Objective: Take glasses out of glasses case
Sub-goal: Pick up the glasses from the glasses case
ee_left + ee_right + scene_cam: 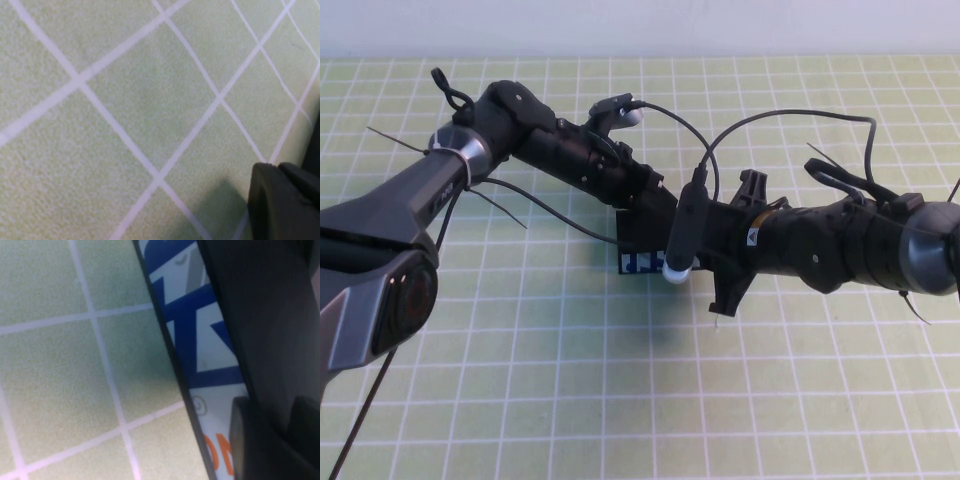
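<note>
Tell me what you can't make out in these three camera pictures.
- Glasses: in no view, so in or out of the case is unknown.
- Glasses case: high view, mostly hidden under both arms; lid state unclear. Right wrist view shows only its printed side.
- Left gripper and right gripper: meeting over the case; wrist views cut them off.

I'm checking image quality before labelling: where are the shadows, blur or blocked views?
High view: sharp, evenly lit; both arms cover most of the glasses case, a soft shadow below it. Left wrist view: soft-focus mat, left gripper a dark blur. Right wrist view: case print close and blurred, right gripper dark.
</note>
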Action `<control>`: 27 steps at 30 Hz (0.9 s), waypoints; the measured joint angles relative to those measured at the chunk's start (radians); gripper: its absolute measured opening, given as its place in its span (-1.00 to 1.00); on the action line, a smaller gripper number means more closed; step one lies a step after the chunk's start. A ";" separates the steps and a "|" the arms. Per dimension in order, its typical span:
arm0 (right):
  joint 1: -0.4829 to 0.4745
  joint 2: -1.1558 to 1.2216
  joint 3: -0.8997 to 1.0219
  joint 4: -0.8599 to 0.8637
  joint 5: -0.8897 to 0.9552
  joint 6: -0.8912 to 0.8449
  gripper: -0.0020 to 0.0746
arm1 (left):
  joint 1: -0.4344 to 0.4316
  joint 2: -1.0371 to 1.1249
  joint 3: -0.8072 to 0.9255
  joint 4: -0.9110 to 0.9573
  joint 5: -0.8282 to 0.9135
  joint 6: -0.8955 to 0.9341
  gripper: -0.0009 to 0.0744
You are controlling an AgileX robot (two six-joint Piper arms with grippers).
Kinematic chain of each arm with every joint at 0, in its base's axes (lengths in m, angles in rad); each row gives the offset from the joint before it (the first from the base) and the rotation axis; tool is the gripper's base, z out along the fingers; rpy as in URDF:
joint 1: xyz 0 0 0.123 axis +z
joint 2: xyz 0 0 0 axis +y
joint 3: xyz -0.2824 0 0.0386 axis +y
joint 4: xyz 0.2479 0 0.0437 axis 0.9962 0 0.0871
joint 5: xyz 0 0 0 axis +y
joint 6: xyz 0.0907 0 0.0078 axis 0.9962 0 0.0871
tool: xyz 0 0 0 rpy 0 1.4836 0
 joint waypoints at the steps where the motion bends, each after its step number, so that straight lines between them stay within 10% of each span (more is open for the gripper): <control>1: 0.000 -0.002 0.000 -0.002 0.000 -0.003 -0.63 | 0.000 0.000 0.000 0.000 -0.002 -0.001 -0.99; 27: -0.001 -0.050 0.000 0.009 -0.077 -0.003 -0.92 | 0.002 0.000 0.000 0.000 0.006 0.000 -0.99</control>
